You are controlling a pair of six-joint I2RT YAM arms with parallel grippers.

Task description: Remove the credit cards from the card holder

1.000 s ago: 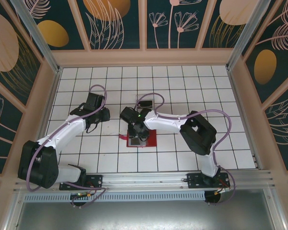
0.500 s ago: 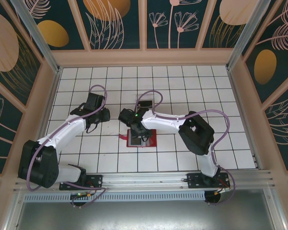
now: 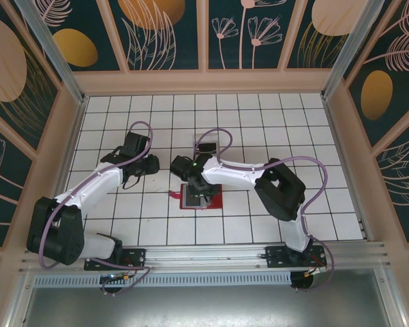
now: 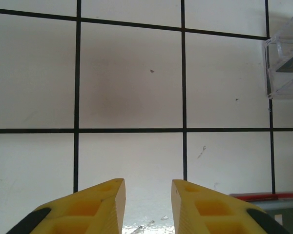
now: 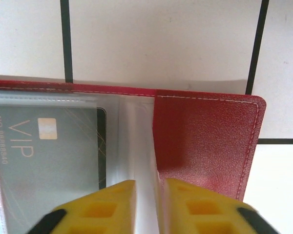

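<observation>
Top view. Left arm (image 3: 99,180) is stretched over the white tiled table (image 3: 313,136). Left jaws hang above bare tiles, well left of the card holder (image 3: 216,199).

Left wrist view. Left jaws stand apart by a modest gap, nothing between them, tile showing through. Clear box (image 4: 284,68) sits at the upper right. A red edge of the card holder shows at the lower right corner.

Centre, top view. Card holder lies open on the table with its red tab (image 3: 172,195) sticking out to the left. The clear box is near it on the far side. Right arm (image 3: 249,174) bends in from the right, and right jaws point down onto the card holder.

Right wrist view. 1 grey card (image 5: 51,146) marked VIP sits inside a clear pocket on the left half, not yet out. Red flap (image 5: 210,141) is on the right. Right jaws are nearly together, with the flap's inner edge and a strip of clear sleeve in the slit. Cannot tell whether they pinch it.
</observation>
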